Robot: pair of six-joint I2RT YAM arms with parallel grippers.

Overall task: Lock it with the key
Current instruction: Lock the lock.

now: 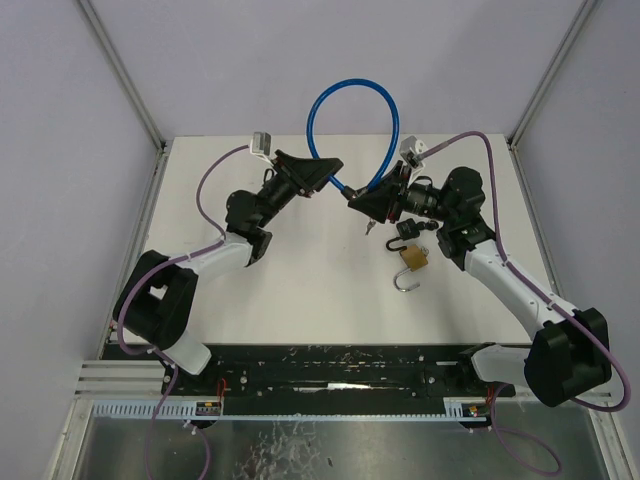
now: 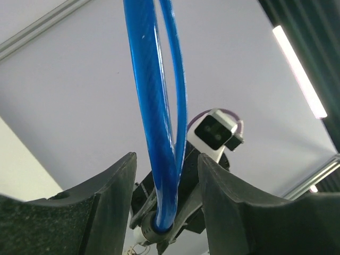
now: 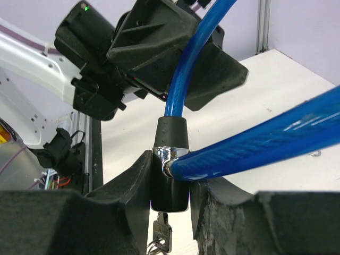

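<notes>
A blue cable lock [image 1: 350,90] loops up between my two grippers above the table's back middle. My right gripper [image 1: 362,207] is shut on the lock's black body [image 3: 171,186]. Both cable ends [image 3: 255,146] meet at its chrome collar. A key [image 3: 162,234] with a ring sticks out of the body's underside, and it hangs below the gripper in the top view [image 1: 368,226]. My left gripper [image 1: 335,165] is open, its fingers [image 2: 114,186] on either side of the cable [image 2: 159,106] just above the body [image 2: 154,226], with a gap on each side.
A brass padlock [image 1: 415,258] with its shackle swung open lies on the white table [image 1: 300,290] right of centre, under my right arm. A small black piece [image 1: 405,230] lies just behind it. Frame posts stand at the table's back corners.
</notes>
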